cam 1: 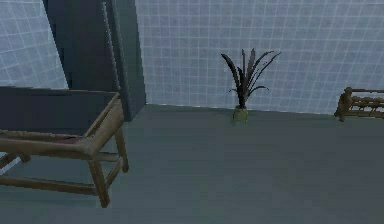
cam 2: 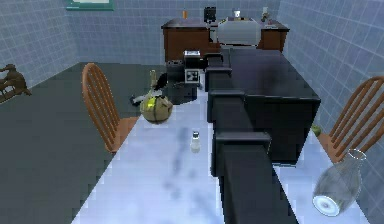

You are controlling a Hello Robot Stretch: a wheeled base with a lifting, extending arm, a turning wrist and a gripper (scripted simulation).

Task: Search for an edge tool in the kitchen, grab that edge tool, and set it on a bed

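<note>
Looking over the clutter at the far end of the pale table [cam 2: 150, 185], I cannot tell which of the small dark shapes there, if any, is the edge tool. Nothing has a blade I could swear to. The gripper [cam 2: 172, 90] sits among that clutter, at the end of the dark arm [cam 2: 245, 160] that runs up across the tabletop. With things lying at and behind it, I cannot tell whether it holds anything.

Just beside the gripper, toward the arm side view's left, stands a round olive-yellow pot [cam 2: 153, 110]. A small pale shaker [cam 2: 196, 141] stands upright near the arm, closer to the view's bottom edge. A big dark box [cam 2: 280, 95] lies on the arm's other side, and a clear glass vase [cam 2: 337, 188] stands at the table's near right corner. A wooden chair [cam 2: 98, 100] is drawn up at the table's left side and another [cam 2: 358, 118] at its right. Beyond the table is a brown counter [cam 2: 188, 42] bearing a white appliance [cam 2: 238, 32].

In the forward view, a potted plant [cam 1: 243, 85] stands against the tiled wall, well apart from a dark-topped wooden stand [cam 1: 60, 125] at the left.
</note>
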